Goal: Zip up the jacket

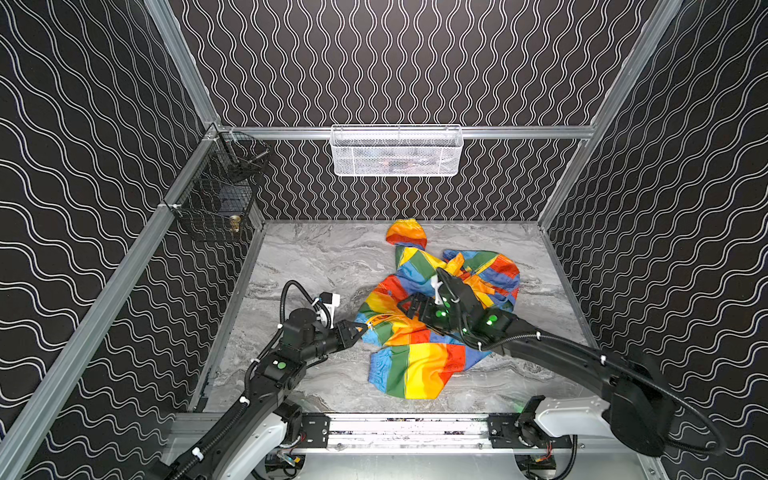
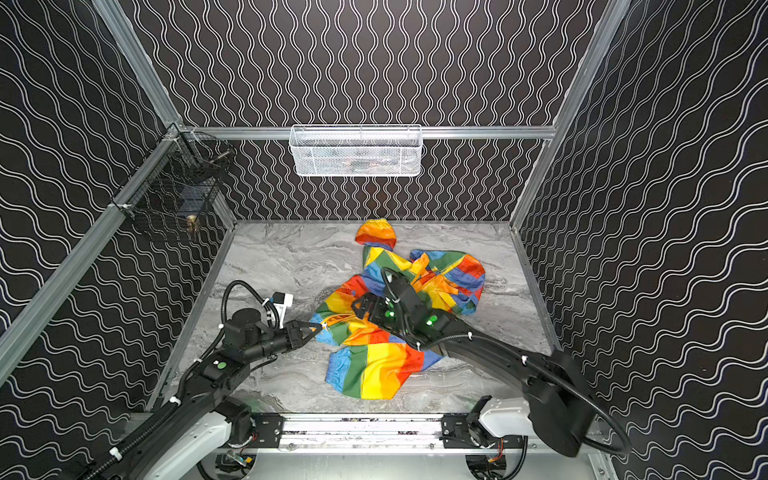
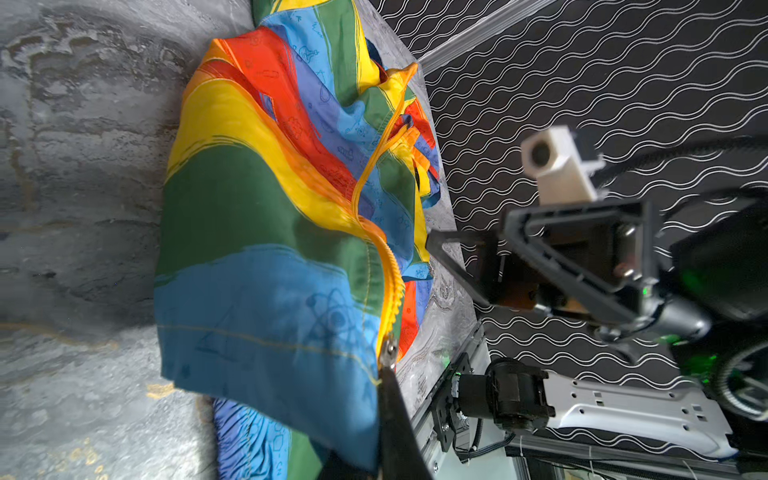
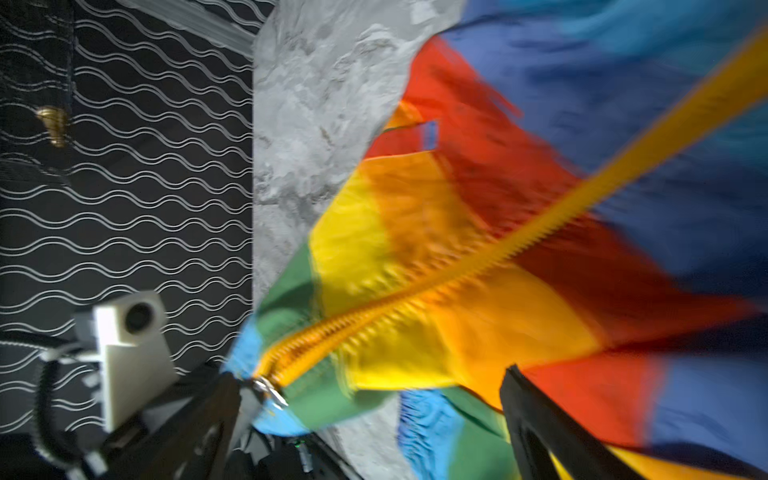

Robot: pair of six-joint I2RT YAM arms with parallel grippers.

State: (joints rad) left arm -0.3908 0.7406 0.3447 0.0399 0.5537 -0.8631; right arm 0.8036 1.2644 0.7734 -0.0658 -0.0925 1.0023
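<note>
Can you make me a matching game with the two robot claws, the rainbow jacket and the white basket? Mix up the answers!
Things:
1. left gripper
2. right gripper
3. jacket
4. white basket

States:
A. hangs up high at the back
B. shut on the jacket's bottom edge
C. crumpled on the table
D. open, just above the jacket

Pairs: 1-B, 2-D, 3-C, 4-A

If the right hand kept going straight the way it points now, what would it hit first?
Probably the jacket: the open right hand hangs over its crumpled middle, aimed at the fabric along the orange zipper. The gap to the cloth is unclear.
</note>
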